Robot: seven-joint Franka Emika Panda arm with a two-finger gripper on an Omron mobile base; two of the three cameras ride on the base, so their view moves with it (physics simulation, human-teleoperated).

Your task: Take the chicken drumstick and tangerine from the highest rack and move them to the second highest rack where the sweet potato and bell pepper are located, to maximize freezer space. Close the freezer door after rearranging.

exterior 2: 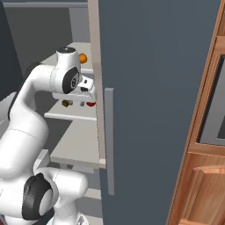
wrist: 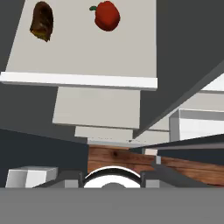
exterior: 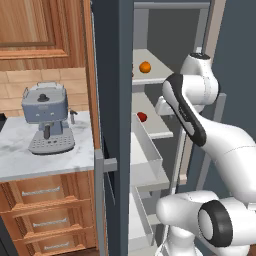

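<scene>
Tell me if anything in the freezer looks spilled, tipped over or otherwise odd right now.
Nothing stands out. The tangerine sits on the top rack; the bell pepper and sweet potato lie apart on the rack below. No spills or damage show.

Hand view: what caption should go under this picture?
Red bell pepper and brown sweet potato on a pale freezer rack.
</scene>
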